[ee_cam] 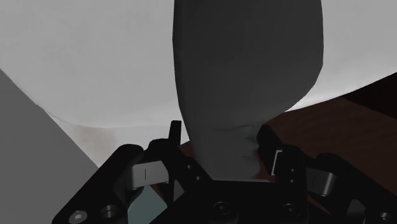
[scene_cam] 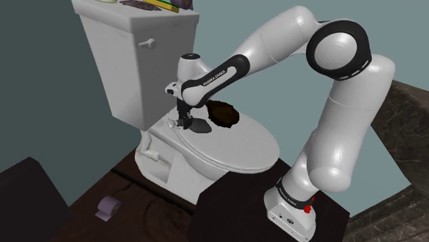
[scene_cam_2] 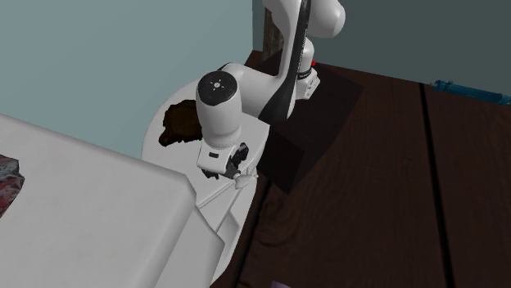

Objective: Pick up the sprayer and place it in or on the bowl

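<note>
The gripper (scene_cam: 183, 124) pinched the grey sprayer (ee_cam: 248, 76) at its narrow end, low over the white toilet lid (scene_cam: 240, 148). The dark bowl (scene_cam: 221, 112) sat near, to the shoulder view's right. Held so close to one end, the sprayer might swivel or slip when lifted and miss the bowl.

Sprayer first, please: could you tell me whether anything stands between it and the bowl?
Nothing visible does. The grey sprayer is at the gripper, low over the toilet lid, and the dark brown bowl sits close beside it on that lid.
</note>
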Available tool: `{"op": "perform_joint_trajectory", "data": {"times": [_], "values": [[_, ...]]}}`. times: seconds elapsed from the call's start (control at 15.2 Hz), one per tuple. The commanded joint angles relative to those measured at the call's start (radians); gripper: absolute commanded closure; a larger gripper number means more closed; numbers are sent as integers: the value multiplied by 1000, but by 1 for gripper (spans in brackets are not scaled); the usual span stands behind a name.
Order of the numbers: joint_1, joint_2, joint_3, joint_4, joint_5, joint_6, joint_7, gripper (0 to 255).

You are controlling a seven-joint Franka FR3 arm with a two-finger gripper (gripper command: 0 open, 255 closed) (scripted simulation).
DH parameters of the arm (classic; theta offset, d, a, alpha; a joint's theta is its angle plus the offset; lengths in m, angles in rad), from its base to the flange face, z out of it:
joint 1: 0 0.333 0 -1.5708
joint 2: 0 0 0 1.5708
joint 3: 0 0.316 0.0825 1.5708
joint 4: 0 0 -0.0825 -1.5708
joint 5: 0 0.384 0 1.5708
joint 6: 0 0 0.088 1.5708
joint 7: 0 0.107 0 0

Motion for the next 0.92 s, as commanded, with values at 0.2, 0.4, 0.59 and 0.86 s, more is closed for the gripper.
{"op": "perform_joint_trajectory", "data": {"times": [0.2, 0.4, 0.59, 0.86], "values": [[2, -52, 1, 7, 1, -59, -2, 255], [2, -79, 1, 17, 2, -96, -5, 255], [3, -104, 2, 29, 3, -133, -7, 255], [3, -136, 2, 47, 5, -183, -11, 255]]}}
